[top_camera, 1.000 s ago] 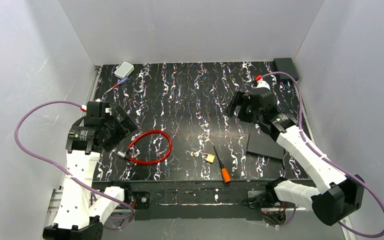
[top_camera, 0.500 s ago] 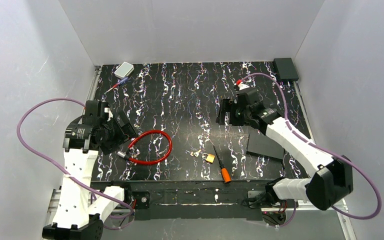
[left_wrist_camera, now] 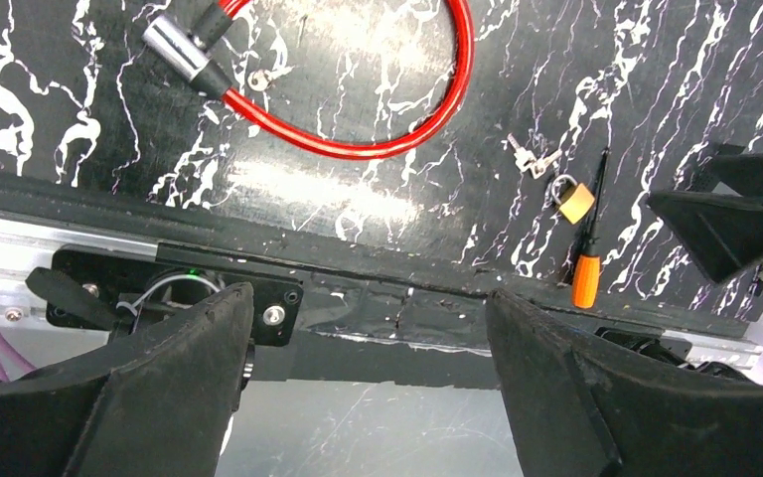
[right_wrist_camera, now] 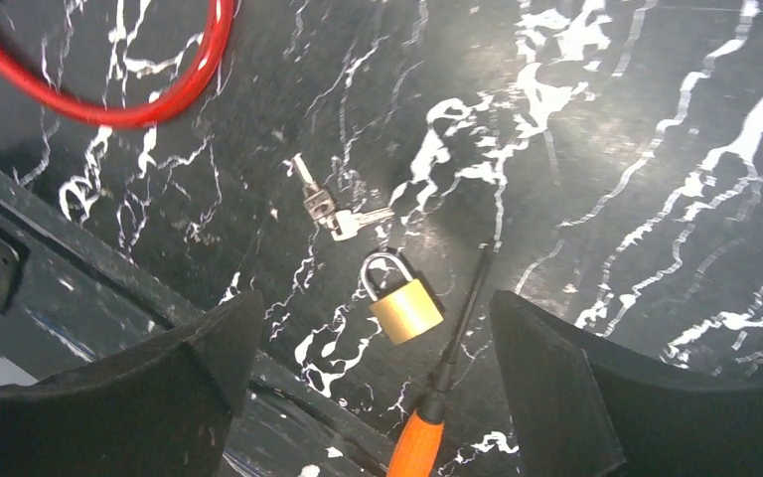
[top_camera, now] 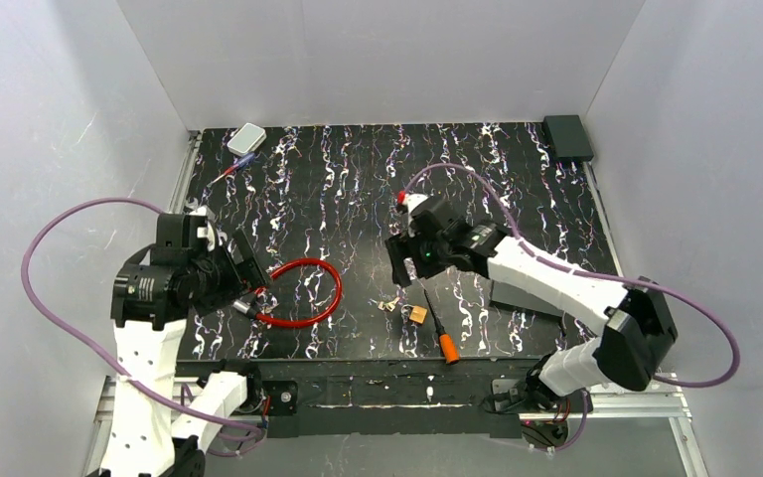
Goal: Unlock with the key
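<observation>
The key (top_camera: 388,304) is a tiny silvery bunch lying flat on the black marbled table, just left of the small brass padlock (top_camera: 417,314). Both show in the right wrist view, the key (right_wrist_camera: 328,209) and the padlock (right_wrist_camera: 404,303), and in the left wrist view, the key (left_wrist_camera: 529,157) and the padlock (left_wrist_camera: 574,202). My right gripper (top_camera: 404,260) hovers open and empty just behind and above them, with the padlock between its jaws (right_wrist_camera: 378,298) in the wrist view. My left gripper (top_camera: 248,270) is open and empty over the left end of the red cable lock (top_camera: 298,291).
An orange-handled screwdriver (top_camera: 439,330) lies just right of the padlock. A flat black plate (top_camera: 522,293) lies at the right. A white box (top_camera: 246,138) and a blue pen (top_camera: 233,167) are at the back left, a black box (top_camera: 567,137) at the back right.
My right arm has swung left and forward from the back right to above the key and padlock. My left gripper has shifted slightly forward by the red cable.
</observation>
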